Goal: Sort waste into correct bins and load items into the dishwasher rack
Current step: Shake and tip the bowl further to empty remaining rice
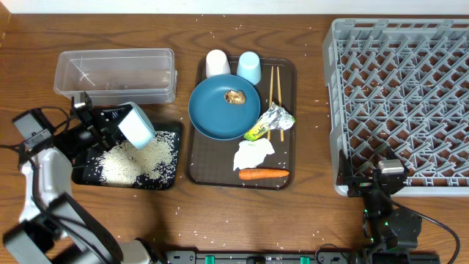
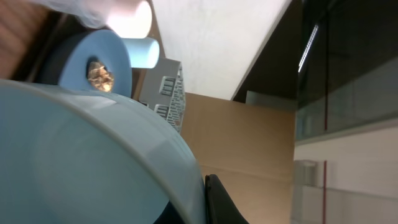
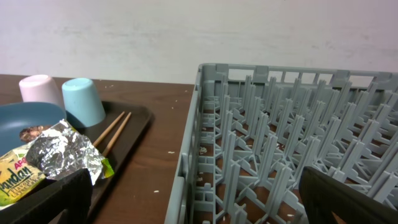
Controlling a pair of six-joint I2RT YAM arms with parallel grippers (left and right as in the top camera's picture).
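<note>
One job done: rice (image 1: 139,158) heaped in black tray (image 1: 166,132) at nine o'clock, left claw (image 1: 117,117) pinching tipped bowl (image 1: 137,126) above. Right claw (image 3: 199,193) spread beside bare rack (image 1: 403,88) at three. Plate (image 1: 216,114), cups (image 1: 249,67), chopsticks (image 1: 275,84), wrapper (image 1: 271,121), tissue (image 1: 253,154), carrot (image 1: 264,174) unsorted, centre.

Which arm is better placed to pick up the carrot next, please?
Probably right: the right gripper is open and empty, while the left gripper holds the light blue bowl over the black tray.
</note>
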